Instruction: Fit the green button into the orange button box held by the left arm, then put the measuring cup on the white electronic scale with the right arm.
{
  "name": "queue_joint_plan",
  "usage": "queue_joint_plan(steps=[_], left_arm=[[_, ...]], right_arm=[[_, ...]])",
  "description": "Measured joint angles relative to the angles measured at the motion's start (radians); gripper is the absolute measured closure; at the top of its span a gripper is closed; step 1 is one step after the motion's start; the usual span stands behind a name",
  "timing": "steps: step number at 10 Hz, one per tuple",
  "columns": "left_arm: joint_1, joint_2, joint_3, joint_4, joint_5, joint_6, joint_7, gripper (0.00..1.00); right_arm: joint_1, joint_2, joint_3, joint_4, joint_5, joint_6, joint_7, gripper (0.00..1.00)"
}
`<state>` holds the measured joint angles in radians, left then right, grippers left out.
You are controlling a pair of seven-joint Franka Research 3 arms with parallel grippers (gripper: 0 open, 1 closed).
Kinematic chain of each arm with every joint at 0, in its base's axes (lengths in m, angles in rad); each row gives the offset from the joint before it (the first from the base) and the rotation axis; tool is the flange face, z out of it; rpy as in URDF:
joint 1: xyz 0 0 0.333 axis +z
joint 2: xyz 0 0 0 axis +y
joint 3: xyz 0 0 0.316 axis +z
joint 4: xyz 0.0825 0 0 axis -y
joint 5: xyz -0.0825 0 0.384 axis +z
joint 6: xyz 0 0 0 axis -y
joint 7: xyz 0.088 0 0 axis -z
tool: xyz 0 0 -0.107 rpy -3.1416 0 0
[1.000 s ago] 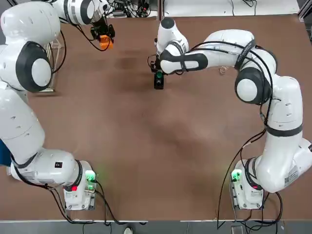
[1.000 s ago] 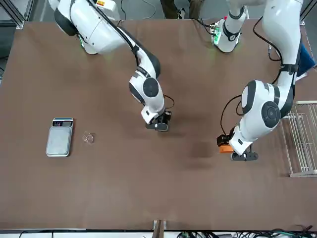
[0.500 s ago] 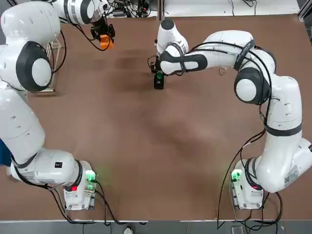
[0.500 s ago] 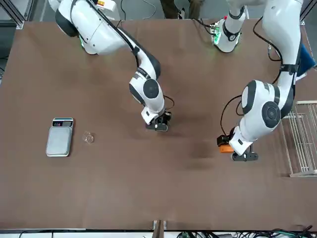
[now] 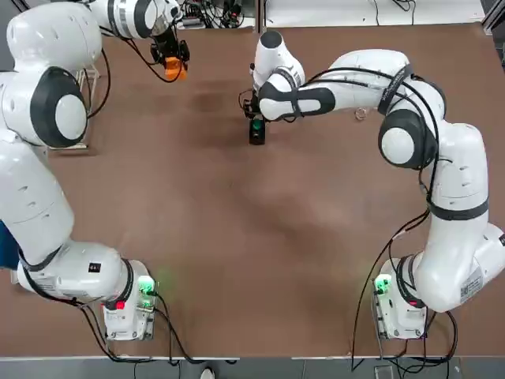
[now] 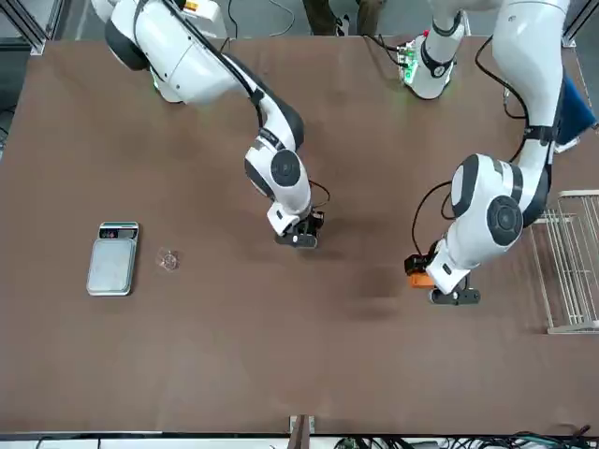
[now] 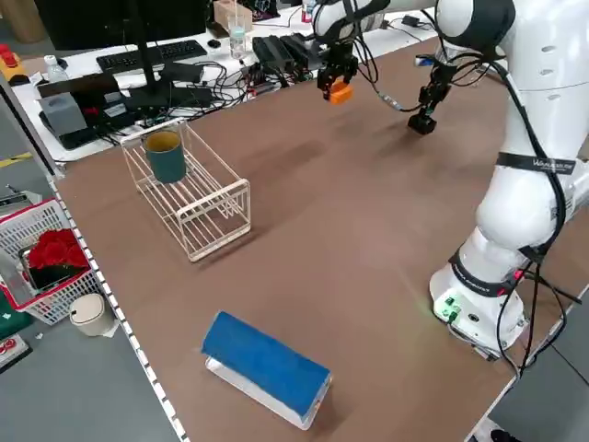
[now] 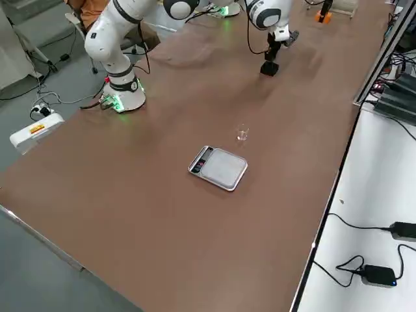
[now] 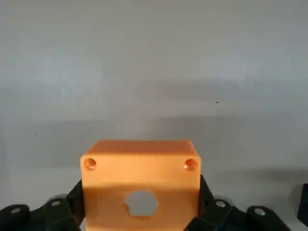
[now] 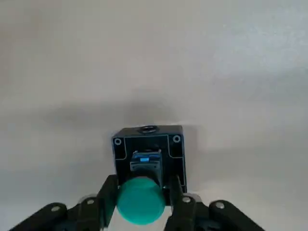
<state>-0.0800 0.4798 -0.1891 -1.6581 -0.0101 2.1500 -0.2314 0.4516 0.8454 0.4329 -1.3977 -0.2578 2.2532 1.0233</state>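
The orange button box (image 9: 141, 180), a cube with a round hole, is up off the table at the far left, with my left gripper (image 5: 170, 63) shut on its sides; it also shows as the orange button box (image 6: 417, 274). The green button (image 10: 141, 201) is up off the table with its black block (image 10: 149, 140) at the far middle. My right gripper (image 5: 256, 125) is holding the button and block. The clear measuring cup (image 8: 242, 133) stands beside the white electronic scale (image 8: 220, 168), both far out on the right side.
A wire rack (image 7: 189, 193) holding a teal mug stands at the table's left edge. A blue-topped box (image 7: 265, 366) lies near the left front. Cables and devices crowd the desk beyond the far edge.
My left gripper has shifted the orange button box slightly toward the table's middle. The right gripper has stayed in place, holding the green button and black block.
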Motion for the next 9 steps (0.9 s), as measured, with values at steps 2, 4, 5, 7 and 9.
queue_joint_plan(steps=[2,4,5,7,9], left_arm=[[0.000,0.001,0.000,0.025,-0.001,-0.023,0.000,0.14],[-0.015,0.001,-0.002,0.061,-0.015,-0.064,-0.024,0.14],[-0.029,0.001,-0.003,0.072,-0.015,-0.078,-0.048,0.14],[-0.054,0.001,-0.003,0.077,-0.015,-0.085,-0.083,0.14],[-0.067,0.001,-0.004,0.078,-0.015,-0.086,-0.097,0.14]], right_arm=[[0.000,0.000,0.000,0.000,0.000,0.000,0.003,0.40],[0.000,0.000,-0.002,0.008,-0.002,-0.001,0.005,0.14],[0.000,-0.001,-0.002,0.018,-0.003,-0.002,0.006,0.01],[-0.003,-0.013,-0.002,0.038,-0.005,-0.046,0.006,0.00],[-0.033,-0.065,-0.004,0.043,-0.010,-0.131,0.005,0.00]])
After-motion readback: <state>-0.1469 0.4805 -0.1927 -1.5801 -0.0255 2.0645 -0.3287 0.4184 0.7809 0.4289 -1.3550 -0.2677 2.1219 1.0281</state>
